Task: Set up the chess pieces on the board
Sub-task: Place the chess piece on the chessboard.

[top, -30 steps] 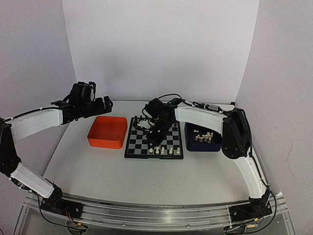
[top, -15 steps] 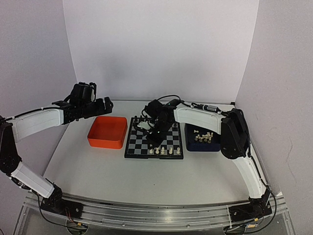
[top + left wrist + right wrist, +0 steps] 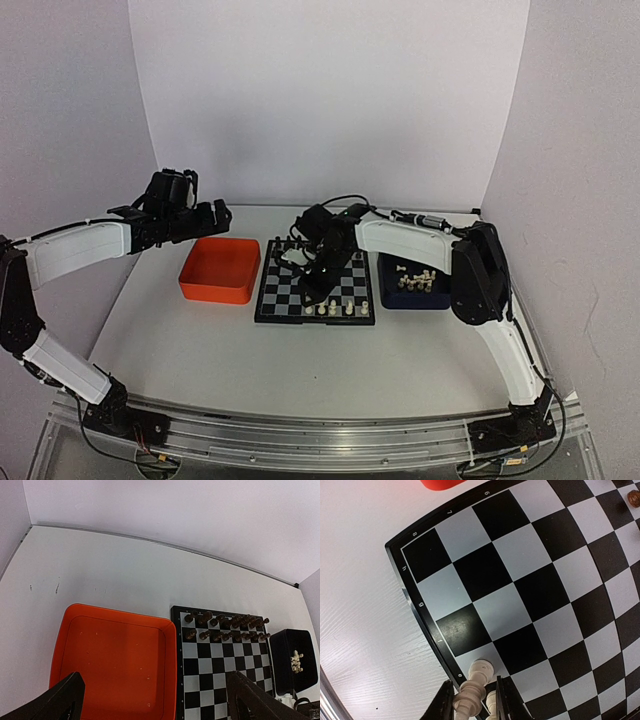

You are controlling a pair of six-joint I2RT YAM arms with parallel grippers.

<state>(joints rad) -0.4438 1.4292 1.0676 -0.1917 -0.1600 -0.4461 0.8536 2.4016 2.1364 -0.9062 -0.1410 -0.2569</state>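
Apparently mid-placement, the right gripper [image 3: 474,694] is straddling a cream-white chess piece [image 3: 470,689] at the near edge of the board [image 3: 530,590], jaws narrow, grip unclear; next comes lifting straight up, clear of neighbouring pieces [image 3: 482,669].

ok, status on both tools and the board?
Left tool open, above orange tray. Right tool low at near edge of board, jaws straddling a cream piece, grip unclear. Another cream piece close beside.

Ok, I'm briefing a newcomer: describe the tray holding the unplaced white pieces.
Find the chessboard at the table's centre. The dark blue tray sits beside its right edge. Unlike the orange tray on the left, it holds cream pieces.
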